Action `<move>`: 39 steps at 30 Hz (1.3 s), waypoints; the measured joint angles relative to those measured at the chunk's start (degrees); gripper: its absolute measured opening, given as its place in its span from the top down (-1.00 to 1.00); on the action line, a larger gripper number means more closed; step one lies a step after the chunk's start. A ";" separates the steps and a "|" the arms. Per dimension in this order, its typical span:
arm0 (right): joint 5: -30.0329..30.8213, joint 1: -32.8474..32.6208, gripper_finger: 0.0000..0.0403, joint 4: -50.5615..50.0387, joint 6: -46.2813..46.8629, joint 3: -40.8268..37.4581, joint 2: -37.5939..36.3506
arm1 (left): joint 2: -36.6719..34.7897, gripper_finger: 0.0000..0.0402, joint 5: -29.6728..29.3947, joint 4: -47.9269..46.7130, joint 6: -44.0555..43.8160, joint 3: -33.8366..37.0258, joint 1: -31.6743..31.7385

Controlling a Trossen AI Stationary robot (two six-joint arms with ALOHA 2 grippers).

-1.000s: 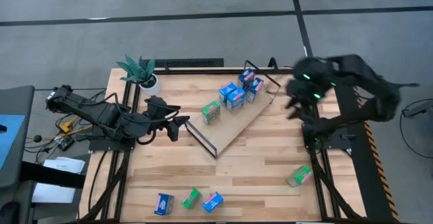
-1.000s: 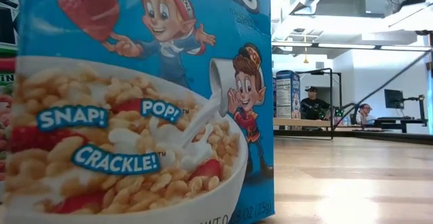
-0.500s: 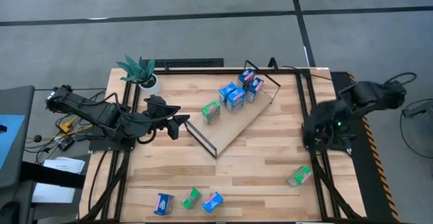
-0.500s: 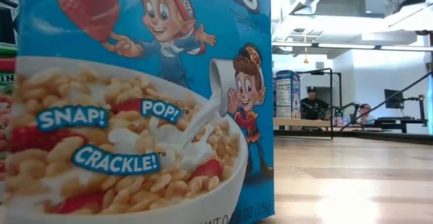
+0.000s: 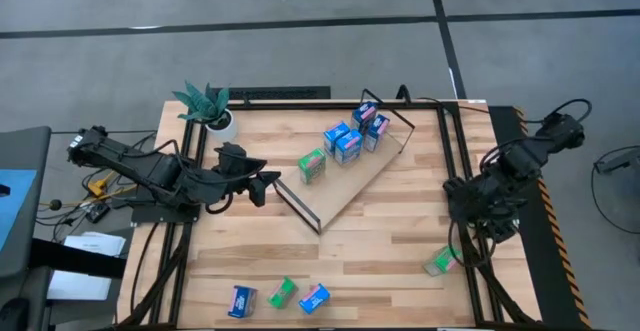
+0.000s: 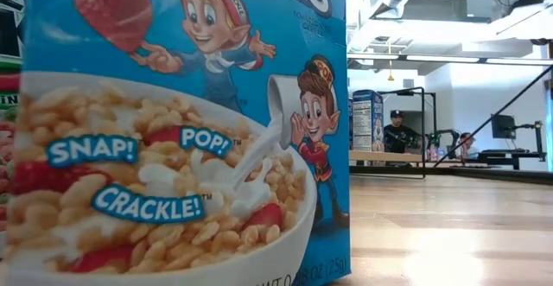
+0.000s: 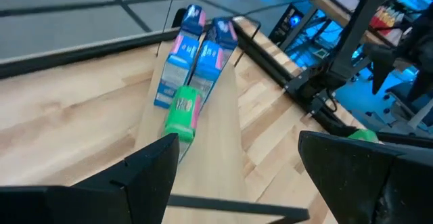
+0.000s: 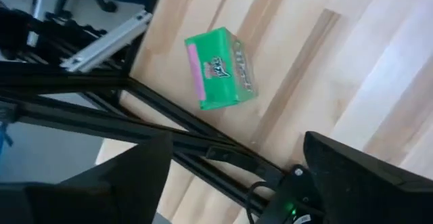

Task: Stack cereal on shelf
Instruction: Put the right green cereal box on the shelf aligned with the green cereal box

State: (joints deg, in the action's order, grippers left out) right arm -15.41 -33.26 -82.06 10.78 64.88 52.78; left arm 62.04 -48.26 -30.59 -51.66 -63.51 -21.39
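Observation:
The shelf (image 5: 352, 181), a light-wood board with black wire ends, lies slantwise on the table's far middle. On it stand a green cereal box (image 5: 312, 165) and several blue ones (image 5: 349, 146). My left gripper (image 5: 264, 184) is open and hovers just off the shelf's left end, looking along the board (image 7: 216, 149) at those boxes (image 7: 184, 111). My right gripper (image 8: 230, 183) is open over the table's right edge, above a lone green box (image 8: 218, 77) that lies flat near the right frame rail (image 5: 440, 261). It touches nothing.
Three loose boxes lie at the near edge: blue (image 5: 241, 301), green (image 5: 283, 292), blue (image 5: 314, 298). One blue box fills the low view (image 6: 173, 130). A potted plant (image 5: 208, 104) stands at the far left corner. Black frame rails (image 8: 183, 122) run beside the green box. People sit far behind.
My right arm has swung from high above the table's far right corner down and toward the near edge, along the right rail, and now hangs over the lone green box. My left arm and all the boxes have kept still.

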 joint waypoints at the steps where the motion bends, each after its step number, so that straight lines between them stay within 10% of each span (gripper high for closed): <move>1: 0.97 -0.30 -0.81 0.86 0.87 -0.87 -0.01 | 0.02 -0.46 0.41 -0.38 -0.58 0.02 0.06; 23: 21.04 -19.92 -0.80 24.27 15.67 -18.25 -4.90 | 1.77 -0.46 0.91 -0.55 -3.77 0.07 5.10; 39: 24.69 -26.79 -0.80 27.39 21.81 -19.09 -1.59 | 1.77 -0.46 1.45 -2.14 -2.60 0.07 7.41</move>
State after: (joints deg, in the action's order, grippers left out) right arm 9.28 -60.04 -54.66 32.59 45.78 51.19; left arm 63.81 -46.81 -32.72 -54.26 -63.44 -13.98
